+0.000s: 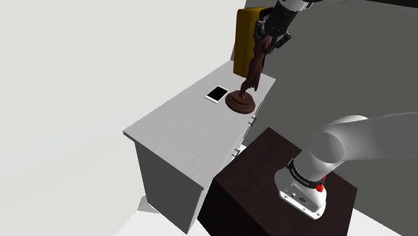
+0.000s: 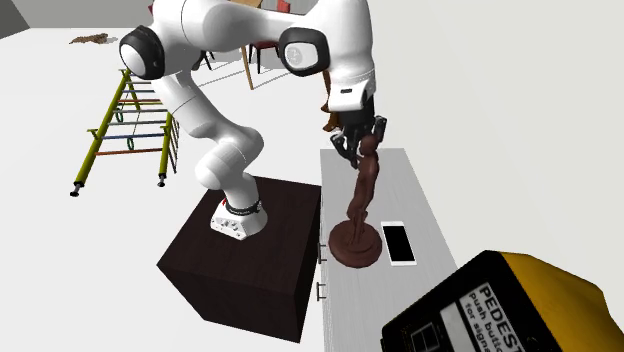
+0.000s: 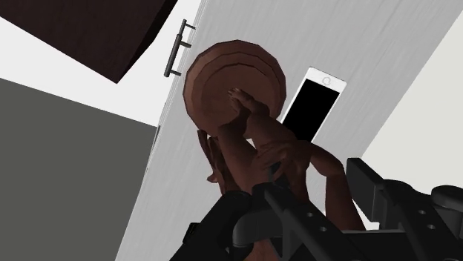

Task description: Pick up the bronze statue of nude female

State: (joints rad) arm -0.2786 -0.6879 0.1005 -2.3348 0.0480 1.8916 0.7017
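Note:
The dark brown statue [image 1: 252, 75] of a standing nude figure rests upright on its round base near the far end of a grey cabinet top [image 1: 187, 127]. My black gripper [image 1: 266, 41] comes down from above and is open around the figure's upper part. From the second exterior view the statue [image 2: 362, 200] stands next to a phone, and the gripper [image 2: 362, 145] is open around its head. Looking along the gripper [image 3: 319, 196], the statue [image 3: 234, 85] runs down from between the fingers to its base on the cabinet top [image 3: 386, 44].
A white-framed phone [image 1: 216, 94] [image 2: 398, 243] [image 3: 315, 104] lies flat beside the statue's base. A yellow box [image 1: 244, 40] [image 2: 500, 310] stands at the cabinet's far end. The dark stand [image 1: 268, 181] stands a little apart from the cabinet. Drawer handles [image 3: 178, 50] face the stand. A climbing frame [image 2: 125, 125] stands behind.

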